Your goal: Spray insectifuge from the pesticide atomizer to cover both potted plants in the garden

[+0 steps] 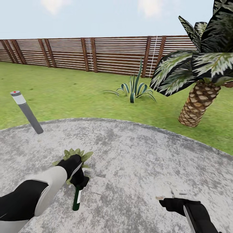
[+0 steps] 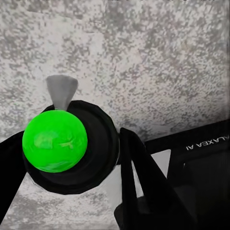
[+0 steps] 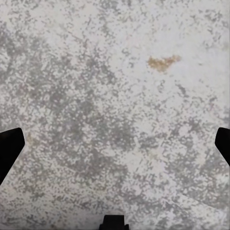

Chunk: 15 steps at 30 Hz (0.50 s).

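Note:
The pesticide atomizer (image 1: 77,196), a dark green bottle with a white label, hangs bottom-down over the patio with my left gripper (image 1: 79,180) shut on its upper part. Its pale grey spray head (image 1: 87,171) pokes out beside the gripper. In the left wrist view the atomizer (image 2: 55,141) appears end on between the black fingers (image 2: 140,178), a bright green round in a dark ring with a grey tip. A potted plant (image 1: 84,155) of pointed green leaves stands just behind my left hand, its pot hidden. My right gripper (image 1: 173,197) hovers open over bare paving at the lower right.
A grey bollard lamp (image 1: 27,112) leans at the patio's left edge. A striped agave (image 1: 134,89) and a big palm (image 1: 198,104) grow in the lawn beyond the mottled-grey patio (image 1: 139,152). A brown slatted fence (image 1: 97,55) closes the back.

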### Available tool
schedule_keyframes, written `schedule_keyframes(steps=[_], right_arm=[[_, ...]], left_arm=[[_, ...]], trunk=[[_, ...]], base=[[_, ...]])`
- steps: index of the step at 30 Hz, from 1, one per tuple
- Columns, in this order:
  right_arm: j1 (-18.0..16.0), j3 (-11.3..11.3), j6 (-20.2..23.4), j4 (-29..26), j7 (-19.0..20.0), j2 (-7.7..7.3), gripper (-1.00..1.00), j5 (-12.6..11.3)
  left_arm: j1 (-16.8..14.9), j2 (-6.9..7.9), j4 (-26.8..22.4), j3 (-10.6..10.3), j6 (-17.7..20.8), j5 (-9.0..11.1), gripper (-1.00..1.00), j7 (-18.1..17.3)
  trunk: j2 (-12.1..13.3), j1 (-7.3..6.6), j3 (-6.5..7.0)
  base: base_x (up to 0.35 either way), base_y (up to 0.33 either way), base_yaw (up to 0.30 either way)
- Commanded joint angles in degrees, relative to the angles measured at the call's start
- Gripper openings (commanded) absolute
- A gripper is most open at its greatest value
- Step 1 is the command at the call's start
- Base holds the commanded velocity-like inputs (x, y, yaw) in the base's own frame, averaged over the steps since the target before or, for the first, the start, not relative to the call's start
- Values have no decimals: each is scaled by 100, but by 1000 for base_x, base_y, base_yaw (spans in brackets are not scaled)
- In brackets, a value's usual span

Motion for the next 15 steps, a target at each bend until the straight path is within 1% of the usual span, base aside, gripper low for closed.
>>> schedule_keyframes(steps=[1,6,8,10,15], right_arm=[[-4,-8,20,-7,53,0,100,60],[-5,-18,19,-5,53,-5,100,54],[-2,-19,18,-6,53,-2,100,58],[-1,-17,14,-7,53,-1,100,59],[-1,-13,12,-7,53,0,100,68]], left_arm=[[-1,-28,-12,-43,8,-70,-100,-60],[1,-224,-73,-56,8,-82,-100,-57],[1,-308,-276,-52,8,-82,-100,-59],[5,-334,-506,-47,8,-82,-100,-58],[67,-348,-1036,-41,8,-83,-100,-57]], trunk=[[-2,-1,-5],[-2,-1,-5],[-2,-1,-5],[-2,-1,-8],[-2,-1,-27]], base=[[-21,0,0],[-6,0,0],[-1,0,13],[0,0,125],[0,0,231]])
